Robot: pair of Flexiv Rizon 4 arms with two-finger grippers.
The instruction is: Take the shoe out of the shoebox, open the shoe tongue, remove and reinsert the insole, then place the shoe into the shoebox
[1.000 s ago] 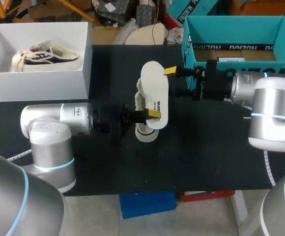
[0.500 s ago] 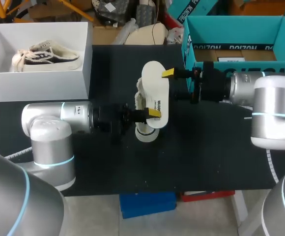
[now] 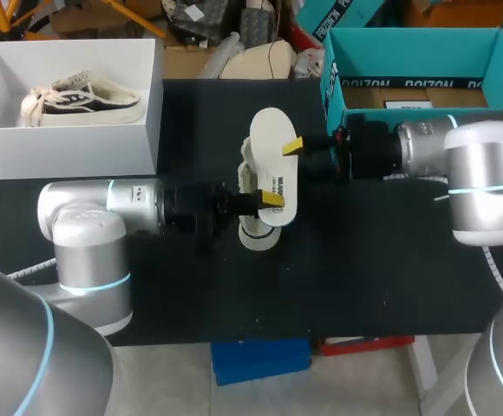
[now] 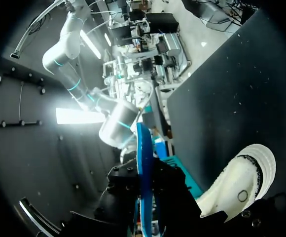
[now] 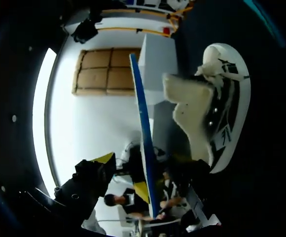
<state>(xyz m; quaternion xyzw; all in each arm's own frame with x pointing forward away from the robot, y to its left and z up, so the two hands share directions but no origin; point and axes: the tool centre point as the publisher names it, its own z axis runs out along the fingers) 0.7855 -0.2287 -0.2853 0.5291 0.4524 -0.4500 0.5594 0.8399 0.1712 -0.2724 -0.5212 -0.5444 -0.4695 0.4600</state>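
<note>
This looks like a robotics lab, with a bench set up for handling trials. Two grey machine arms with lit blue rings at their joints lie low over a black table (image 3: 373,277). The left arm (image 3: 95,217) comes in from the lower left of the frame and the right arm (image 3: 481,165) from the right edge. What lies about are everyday things, not plain test pieces. A white shoebox (image 3: 152,121) at the upper left has a shoe (image 3: 87,98) lying in it, and an open teal box (image 3: 416,56) sits at the upper right. In the middle an insole (image 3: 273,165) is held off the table in the left arm's fingers.
</note>
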